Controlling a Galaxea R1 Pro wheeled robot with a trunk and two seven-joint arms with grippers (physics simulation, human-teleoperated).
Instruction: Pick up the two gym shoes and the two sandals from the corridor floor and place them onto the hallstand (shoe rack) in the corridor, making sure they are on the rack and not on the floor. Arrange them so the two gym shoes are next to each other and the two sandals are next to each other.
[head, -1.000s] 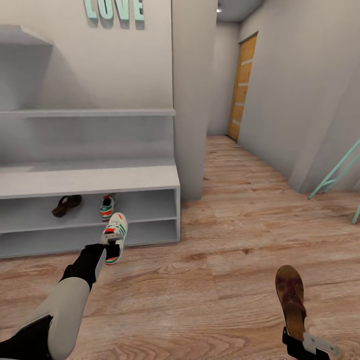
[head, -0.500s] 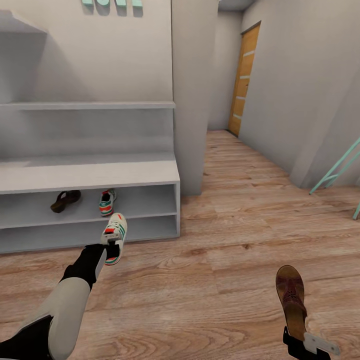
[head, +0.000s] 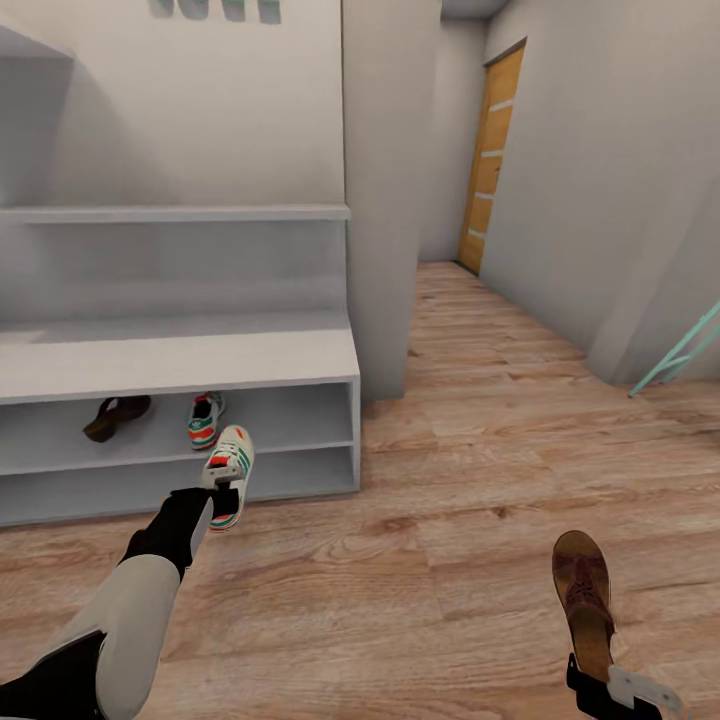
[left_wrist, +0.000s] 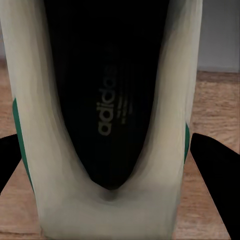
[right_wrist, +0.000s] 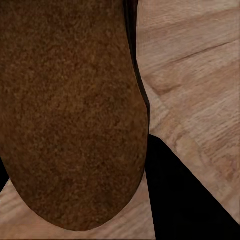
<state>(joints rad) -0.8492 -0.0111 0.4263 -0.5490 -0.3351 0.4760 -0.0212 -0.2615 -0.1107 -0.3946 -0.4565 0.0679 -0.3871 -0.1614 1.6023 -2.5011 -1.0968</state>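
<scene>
We see one sneaker (head: 229, 474) pinched at its heel by the left gripper (head: 224, 498), held up in front of the shoe rack (head: 180, 362), toe pointing toward the open shelves. In the left wrist view, this sneaker's (left_wrist: 107, 125) dark insole sits between the two black fingertips (left_wrist: 215, 165), which close in on its sides. On the rack's upper open shelf stand the second sneaker (head: 204, 420) and, just beside it toward the left, a brown sandal (head: 116, 415), apart from each other. The other sandal (head: 585, 602) is gripped at its heel end by the right gripper (head: 610, 690), raised over the wood floor (head: 480, 480), toe forward. Past the rack, a corridor leads to an orange door (head: 490, 160).
</scene>
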